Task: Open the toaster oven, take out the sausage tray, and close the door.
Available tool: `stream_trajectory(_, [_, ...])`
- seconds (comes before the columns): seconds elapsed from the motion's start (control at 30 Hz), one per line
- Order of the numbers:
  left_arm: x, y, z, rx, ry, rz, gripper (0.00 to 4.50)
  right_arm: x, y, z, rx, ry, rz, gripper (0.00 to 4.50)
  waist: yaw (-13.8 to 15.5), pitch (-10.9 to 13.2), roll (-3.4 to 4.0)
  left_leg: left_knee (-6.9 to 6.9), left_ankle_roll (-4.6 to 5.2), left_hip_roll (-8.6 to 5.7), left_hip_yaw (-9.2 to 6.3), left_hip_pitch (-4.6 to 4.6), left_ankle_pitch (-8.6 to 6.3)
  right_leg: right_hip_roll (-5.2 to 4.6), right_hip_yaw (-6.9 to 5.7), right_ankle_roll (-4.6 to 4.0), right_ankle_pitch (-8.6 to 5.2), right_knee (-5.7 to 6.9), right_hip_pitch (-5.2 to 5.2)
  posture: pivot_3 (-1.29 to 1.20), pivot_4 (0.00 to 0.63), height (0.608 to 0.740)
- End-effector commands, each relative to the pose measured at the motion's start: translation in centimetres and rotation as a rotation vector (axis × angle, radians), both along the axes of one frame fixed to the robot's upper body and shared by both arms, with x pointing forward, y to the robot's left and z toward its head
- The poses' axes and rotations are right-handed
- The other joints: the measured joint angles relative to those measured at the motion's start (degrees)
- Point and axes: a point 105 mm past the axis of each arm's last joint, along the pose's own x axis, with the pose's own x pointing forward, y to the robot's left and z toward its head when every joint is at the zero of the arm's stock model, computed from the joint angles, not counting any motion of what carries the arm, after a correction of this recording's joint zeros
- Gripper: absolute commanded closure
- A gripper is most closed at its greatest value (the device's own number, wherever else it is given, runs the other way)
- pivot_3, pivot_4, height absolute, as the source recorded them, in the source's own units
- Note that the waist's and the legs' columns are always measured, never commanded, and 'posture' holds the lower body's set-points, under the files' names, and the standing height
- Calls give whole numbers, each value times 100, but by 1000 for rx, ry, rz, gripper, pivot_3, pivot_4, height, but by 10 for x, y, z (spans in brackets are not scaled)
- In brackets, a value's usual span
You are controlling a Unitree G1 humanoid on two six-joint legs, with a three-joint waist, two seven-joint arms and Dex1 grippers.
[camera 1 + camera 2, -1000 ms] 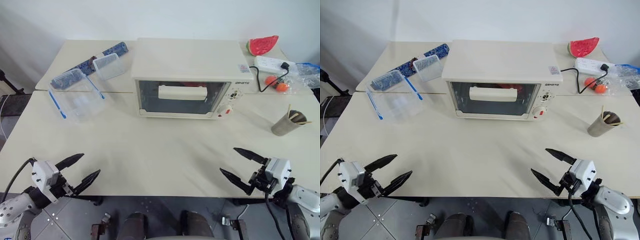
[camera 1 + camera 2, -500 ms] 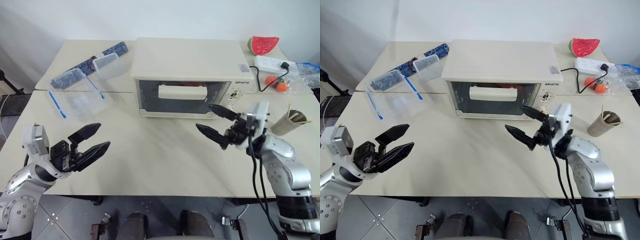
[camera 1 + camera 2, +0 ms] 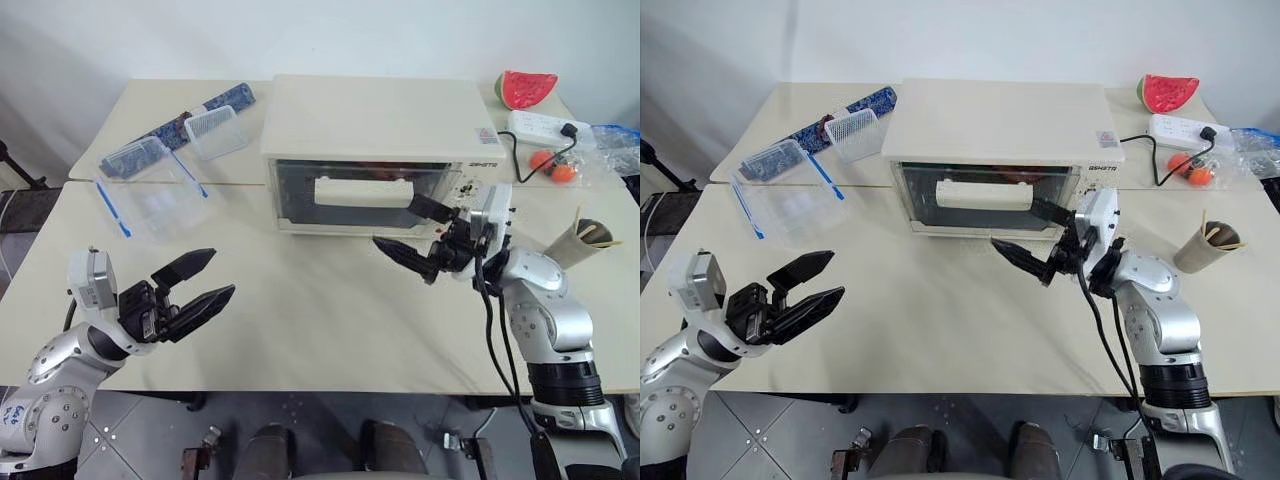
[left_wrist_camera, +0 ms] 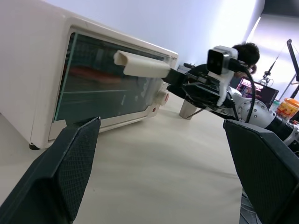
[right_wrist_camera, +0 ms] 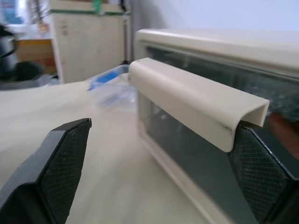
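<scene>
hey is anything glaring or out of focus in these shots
Left wrist view: bright wash behind the right end effector, oven sharp. Right wrist view: door handle crisp, the room behind it soft. Eye views: even light, faint reflections on the door.

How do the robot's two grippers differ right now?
Place: the right gripper is up at the oven, with one finger by the end of the door handle; the left gripper hangs over bare table, far from the oven.
Aim: the right points across the door, the left toward the oven.
Shared: both have black fingers, are open and hold nothing.
</scene>
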Motion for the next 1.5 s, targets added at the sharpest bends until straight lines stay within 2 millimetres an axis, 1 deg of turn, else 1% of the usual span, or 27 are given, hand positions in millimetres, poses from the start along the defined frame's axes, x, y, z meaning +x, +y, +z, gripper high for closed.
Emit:
stream_trajectory(0.03, [5, 3, 7, 21, -58, 44, 46, -19, 3, -5, -147, -153, 78, 0, 1, 0, 0, -1, 0, 0, 0, 0, 0, 0, 0, 0, 0, -1, 0, 0, 150, 740])
stream_trajectory(0.13, [13, 1, 10, 24, -51, 23, 46, -22, -3, -25, -255, -186, 85, 0, 2, 0, 0, 0, -1, 0, 3, 1, 0, 1, 1, 0, 0, -2, -1, 0, 150, 740])
stream_trajectory(0.23, [31, -1, 16, 4, -69, 37, 586, -22, -5, -33, -294, -209, 79, 0, 1, 0, 0, 4, -1, 0, 6, 2, 0, 2, 4, 0, 0, -2, 0, 0, 150, 740])
stream_trajectory(0.3, [46, -8, 21, 1, -95, 35, 1173, -19, -5, -36, -293, -222, 61, 0, 19, 0, -1, 10, -1, 0, 6, 2, 0, 2, 4, 0, 0, 0, 2, 0, 150, 740])
stream_trajectory(0.4, [77, -24, 32, -22, -130, 59, 2064, -17, -4, -38, -294, -250, 37, 0, 42, 2, -4, 25, -1, -1, 1, -2, 0, 1, 0, 1, 1, 1, 7, 0, 150, 740])
stream_trajectory(0.47, [95, -36, 35, -30, -128, 66, 2688, -15, -5, -40, -302, -261, 27, 0, 27, 1, -7, 31, 0, -2, 1, -4, 0, 2, -1, 4, 2, 0, 10, 0, 150, 740])
stream_trajectory(0.57, [107, -50, 34, -14, -127, 39, 3572, -15, -4, -42, -310, -269, 26, 0, 1, 2, -8, 29, 0, -3, 2, -5, 0, 2, -3, 7, 4, -1, 10, 0, 150, 740])
stream_trajectory(0.6, [109, -52, 34, -5, -128, 40, 3909, -15, -4, -42, -310, -271, 25, 0, -25, 2, -9, 25, -1, -2, 4, -1, -1, 2, -3, 7, 4, -1, 9, 0, 150, 740])
stream_trajectory(0.67, [118, -62, 30, 16, -112, 24, 4469, -17, -5, -43, -312, -275, 16, 0, -40, 2, -9, 21, -1, -1, 4, -1, -1, 3, -5, 7, 4, 0, 8, 0, 150, 740])
stream_trajectory(0.73, [121, -69, 27, 36, -105, 2, 4491, -19, -7, -45, -318, -278, 2, 0, -34, 2, -10, 23, -1, 0, 1, -3, 0, 3, -9, 7, 4, 0, 8, 0, 150, 740])
stream_trajectory(0.8, [117, -72, 26, 38, -95, -45, 4491, -21, -10, -46, -322, -277, -18, 0, -30, 3, -11, 24, -1, -1, 1, -5, -1, 3, -8, 8, 4, -1, 8, 0, 150, 740])
stream_trajectory(0.87, [112, -74, 20, 78, -82, -92, 4491, -25, -17, -49, -330, -269, -50, 0, -27, 3, -11, 23, 0, -1, 1, -5, -1, 2, -8, 8, 4, -1, 8, 0, 150, 740])
stream_trajectory(0.97, [103, -77, 11, 110, -52, -169, 4491, -33, -37, -55, -344, -234, -126, 0, 7, 3, -11, 24, 0, -1, 1, -5, -1, 2, -7, 8, 4, -1, 8, 0, 150, 740])
stream_trajectory(1.0, [100, -78, 4, 154, -46, -181, 4491, -37, -49, -60, -354, -213, -172, 0, 24, 3, -11, 24, 0, -1, 1, -4, -1, 2, -7, 8, 4, -2, 9, 0, 150, 740])
stream_trajectory(1.03, [99, -78, -2, 187, -44, -186, 4491, -41, -57, -63, -361, -200, -202, 0, 46, 3, -11, 27, 0, -1, 1, -6, -1, 2, -6, 8, 4, -3, 9, 0, 150, 740])
stream_trajectory(1.1, [95, -81, -22, 277, -28, -183, 4491, -56, -97, -75, -414, -174, -367, 0, 72, 3, -10, 28, 1, -2, 1, -5, -2, 2, -5, 8, 4, -5, 12, 0, 150, 740])
stream_trajectory(1.13, [93, -83, -28, 290, -27, -181, 4491, -62, -111, -78, -450, -173, -425, 0, 94, 3, -10, 27, 2, -4, 0, -5, -2, 1, -5, 9, 5, -10, 15, 0, 150, 740])
stream_trajectory(1.17, [91, -84, -34, 297, -19, -181, 4491, -67, -120, -79, -470, -171, -463, 0, 96, 3, -10, 25, 4, -6, 0, -7, -3, -1, -4, 9, 5, -15, 15, 0, 150, 740])
stream_trajectory(1.2, [88, -85, -39, 297, -4, -191, 4491, -68, -125, -76, -472, -174, -491, 0, 78, 4, -10, 24, 7, -5, 6, -4, -5, 0, 1, 9, 5, -19, 15, 0, 150, 740])
stream_trajectory(1.27, [85, -86, -47, 309, 9, -197, 4491, -67, -128, -71, -471, -194, -524, 0, 6, 7, -16, 26, 8, -5, 11, -3, -5, 0, 7, 14, 7, -19, 15, 0, 150, 740])
stream_trajectory(1.33, [82, -85, -56, 333, 8, -194, 4491, -61, -126, -62, -469, -245, -551, 0, -54, 9, -19, 28, 7, 2, 17, 7, -4, 4, 14, 6, 13, -10, 15, 0, 150, 740])
stream_trajectory(1.4, [82, -80, -62, 343, -1, -175, 4491, -42, -121, -48, -484, -314, -641, 0, -126, 11, -12, 28, 2, 4, 19, 14, 1, 4, 21, 3, 15, 2, 13, 0, 150, 740])
stream_trajectory(1.43, [82, -77, -61, 323, -9, -158, 4491, -31, -117, -42, -515, -343, -699, 0, -130, 12, -10, 27, 0, 5, 20, 18, 2, 4, 27, 2, 15, 8, 11, 0, 150, 740])
stream_trajectory(1.47, [83, -75, -60, 307, -15, -147, 4491, -23, -114, -37, -537, -364, -742, 0, -136, 12, -9, 28, 0, 6, 19, 20, 2, 4, 34, 2, 15, 14, 7, 0, 150, 740])
stream_trajectory(1.5, [82, -71, -60, 302, -20, -142, 4491, -17, -104, -37, -558, -378, -738, 0, -119, 12, -9, 28, -1, 8, 17, 20, 2, 4, 39, 2, 15, 19, 2, 0, 150, 740])
